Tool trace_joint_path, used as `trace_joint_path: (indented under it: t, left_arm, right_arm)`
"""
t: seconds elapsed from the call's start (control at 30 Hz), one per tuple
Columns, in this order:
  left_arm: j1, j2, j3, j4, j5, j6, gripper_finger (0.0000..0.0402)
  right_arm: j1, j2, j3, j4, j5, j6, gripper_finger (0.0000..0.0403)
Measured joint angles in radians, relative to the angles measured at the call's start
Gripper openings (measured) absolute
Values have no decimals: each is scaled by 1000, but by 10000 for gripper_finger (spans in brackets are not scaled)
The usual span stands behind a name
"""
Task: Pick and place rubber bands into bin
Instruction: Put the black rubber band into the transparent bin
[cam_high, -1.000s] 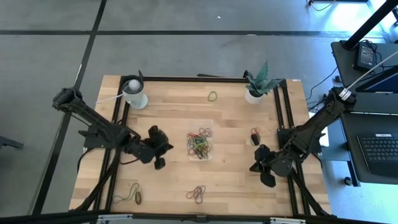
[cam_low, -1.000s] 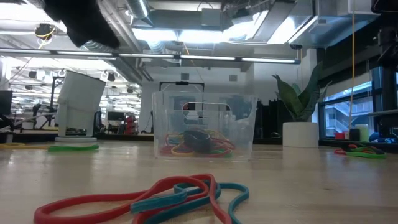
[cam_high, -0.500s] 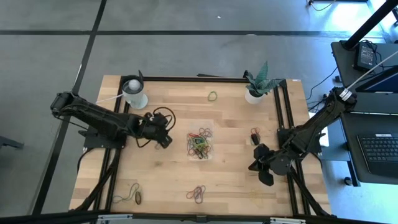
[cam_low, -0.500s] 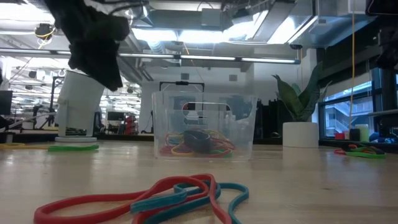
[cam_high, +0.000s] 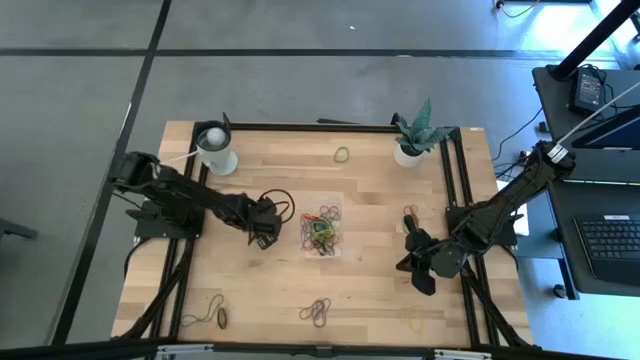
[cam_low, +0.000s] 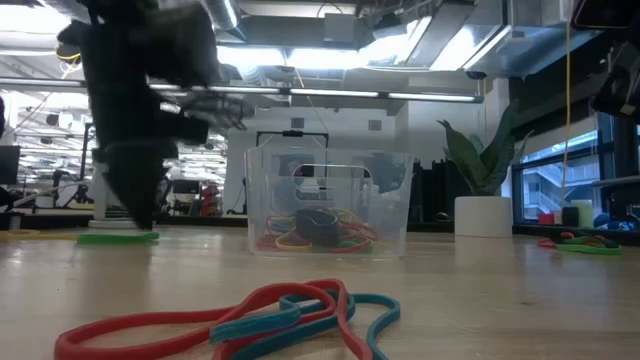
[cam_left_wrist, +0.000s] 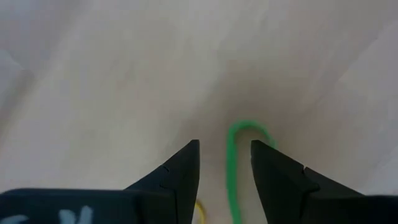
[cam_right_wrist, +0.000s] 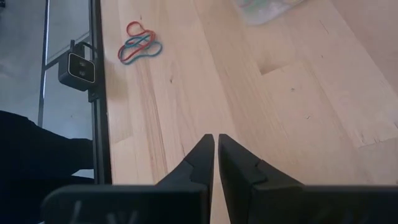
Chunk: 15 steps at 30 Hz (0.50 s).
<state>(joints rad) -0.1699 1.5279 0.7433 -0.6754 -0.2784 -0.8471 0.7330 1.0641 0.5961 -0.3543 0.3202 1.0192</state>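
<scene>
So the left gripper (cam_high: 266, 240) sits just left of the bin (cam_high: 322, 229), fingers spread apart, nothing held.

Mid-table, that bin is a clear, low-walled plastic box, long axis running front-to-back in the high view, with a tangle of thin rubber bands (cam_low: 318, 232) in red, yellow, green and something dark piled inside. The left wrist view shows a green band (cam_left_wrist: 234, 163) lying on the pale wood between the parted fingers (cam_left_wrist: 180, 173), its loop stretched lengthwise along them. A red-and-blue clump (cam_high: 318, 312) lies near the front edge, and one green loop (cam_high: 342, 154) near the back. Compared to a second ago, the left arm has come down toward the table and its fingers have gone from pinched to spread. Over on the right side of the table, the right gripper (cam_right_wrist: 216, 163) waits pinched shut and empty.
</scene>
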Motion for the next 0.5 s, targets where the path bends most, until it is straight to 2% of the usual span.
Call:
trace_joint_path:
  t: [0.23, 0.33, 0.43, 0.5]
  left_arm:
    - [3, 98, 14, -11, 137, -44, 129]
    - [5, 87, 27, -29, 183, -74, 91]
    - [7, 45, 51, -64, 265, -77, 27]
    - [11, 1, 69, -74, 299, -77, 9]
  right_arm:
    - [0, 0, 0, -1, 0, -2, 28]
    - [0, 0, 0, -1, 0, -2, 28]
    - [0, 0, 0, -1, 0, -2, 28]
    - [0, 0, 0, 0, 0, -2, 28]
